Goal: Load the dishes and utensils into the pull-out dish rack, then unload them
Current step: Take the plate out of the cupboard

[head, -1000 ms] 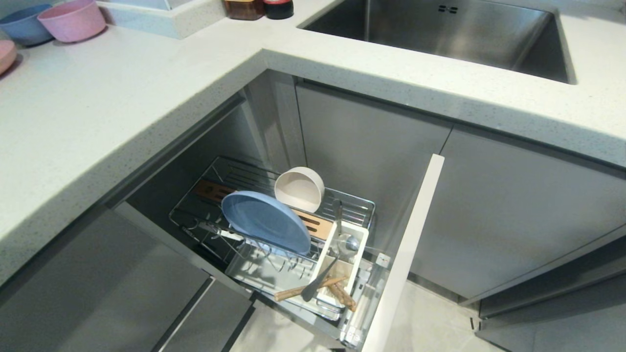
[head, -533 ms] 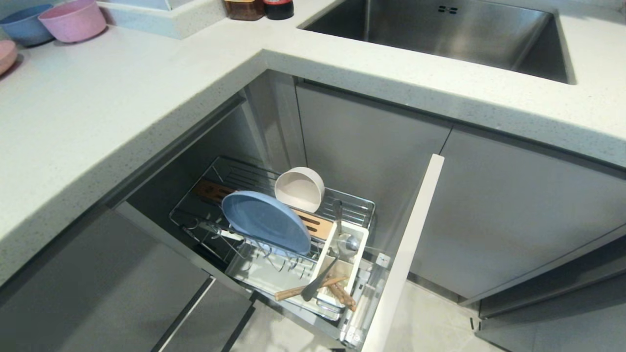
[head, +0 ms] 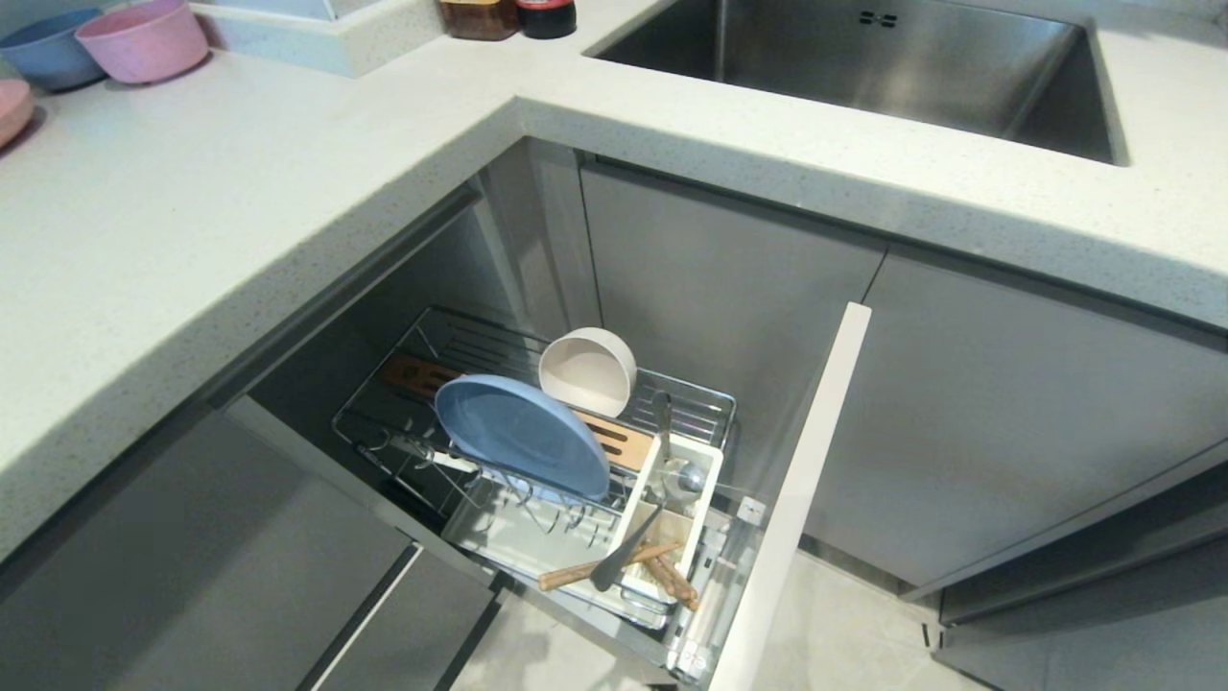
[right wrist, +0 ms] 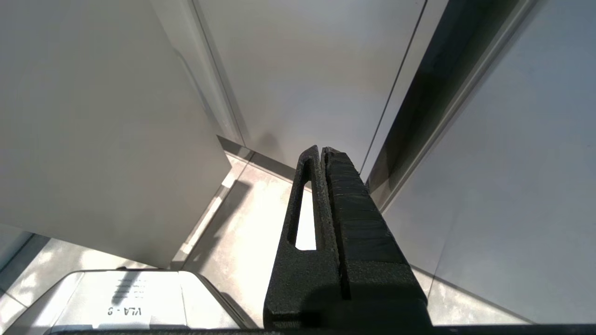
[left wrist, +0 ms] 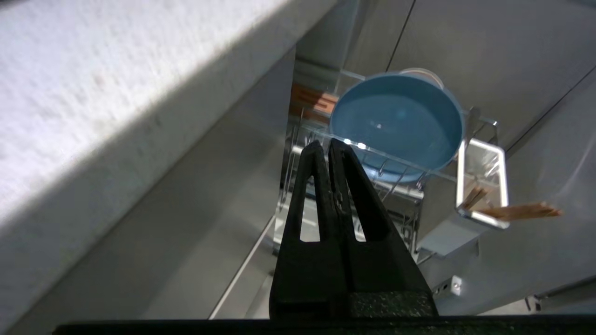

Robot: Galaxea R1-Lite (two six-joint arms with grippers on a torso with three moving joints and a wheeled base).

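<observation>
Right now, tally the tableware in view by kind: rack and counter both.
Bowls: 3 (cream-white bowl in the pull-out dish rack, pink bowl and blue bowl on the counter)
Plates: 2 (light-blue plate in the rack, pink plate at the counter's edge of view)
Metal utensils: 2 (in the caddy)
Chopstick pairs: 1 (wooden chopsticks)
Total: 8

plate (head: 523,434) in rack (head: 691,408) (bowl (head: 587,370) behind)

no visible change, pull-out dish rack (head: 477,338) and its load unmoved
</observation>
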